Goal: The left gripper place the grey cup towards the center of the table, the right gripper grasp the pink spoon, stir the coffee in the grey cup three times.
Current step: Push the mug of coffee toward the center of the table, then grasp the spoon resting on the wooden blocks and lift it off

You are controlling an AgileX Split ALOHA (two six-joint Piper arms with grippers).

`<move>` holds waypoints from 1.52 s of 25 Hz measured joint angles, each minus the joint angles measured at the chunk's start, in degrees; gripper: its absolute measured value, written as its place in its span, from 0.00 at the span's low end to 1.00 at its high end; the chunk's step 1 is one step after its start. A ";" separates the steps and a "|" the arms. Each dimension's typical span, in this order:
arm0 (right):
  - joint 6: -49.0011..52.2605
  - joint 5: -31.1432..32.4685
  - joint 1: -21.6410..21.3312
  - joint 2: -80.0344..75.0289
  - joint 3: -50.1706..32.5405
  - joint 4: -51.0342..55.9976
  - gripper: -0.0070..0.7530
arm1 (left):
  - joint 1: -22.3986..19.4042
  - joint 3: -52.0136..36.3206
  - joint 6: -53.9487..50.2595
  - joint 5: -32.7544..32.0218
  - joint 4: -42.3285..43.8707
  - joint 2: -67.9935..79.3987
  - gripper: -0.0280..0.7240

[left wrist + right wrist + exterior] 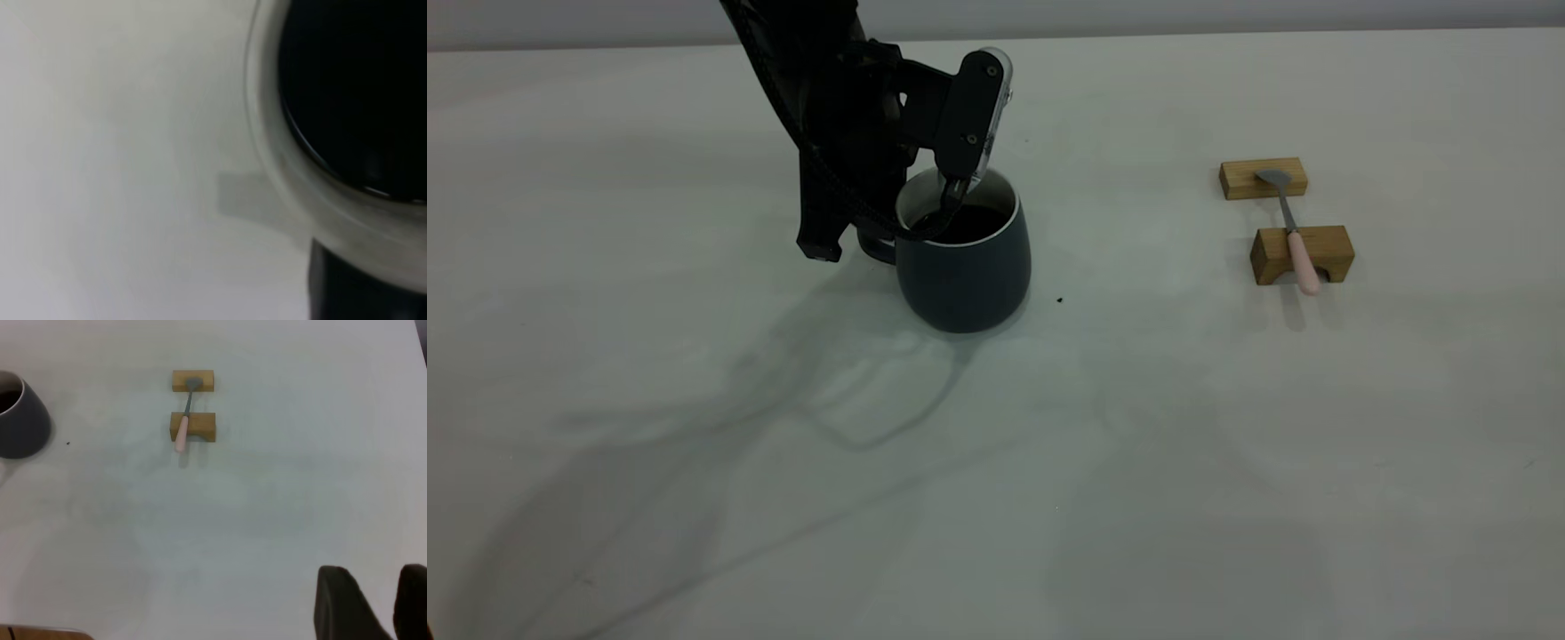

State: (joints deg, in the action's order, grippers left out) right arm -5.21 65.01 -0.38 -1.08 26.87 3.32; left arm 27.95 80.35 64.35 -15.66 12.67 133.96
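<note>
The grey cup [965, 267] stands on the table [1049, 462] a little left of centre, with dark coffee [980, 222] in it. My left gripper [885, 227] is at the cup, open. Its pale-edged wrist camera hangs over the cup's mouth, and one finger [818, 236] hangs outside, beyond the handle. Up close, the left wrist view shows the white rim [293, 193] and the coffee [360, 93]. The pink spoon [1294, 236] lies across two wooden blocks at the right. My right gripper [372, 580] hovers open, far from the spoon [185, 420] and the cup [20, 420].
The spoon's bowl rests on the far wooden block [1240, 178] and its handle on the near, notched block [1329, 249]. A tiny dark speck [1060, 300] lies just right of the cup. Bare tabletop lies between the cup and the blocks.
</note>
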 joint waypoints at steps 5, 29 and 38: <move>0.00 0.00 0.00 0.00 0.00 0.00 0.32 | 0.00 0.00 -2.62 0.12 -0.11 -1.19 0.84; 0.00 0.00 0.00 0.00 0.00 0.00 0.32 | -1.76 -0.36 -52.99 -51.27 2.37 -52.28 0.53; 0.00 0.00 0.00 0.00 0.00 0.05 0.32 | -1.76 -13.58 -62.23 -51.27 2.45 -80.78 0.49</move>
State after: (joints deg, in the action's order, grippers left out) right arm -5.21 65.01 -0.38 -1.08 26.87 3.37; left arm 26.19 66.77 2.12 -66.93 15.12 53.18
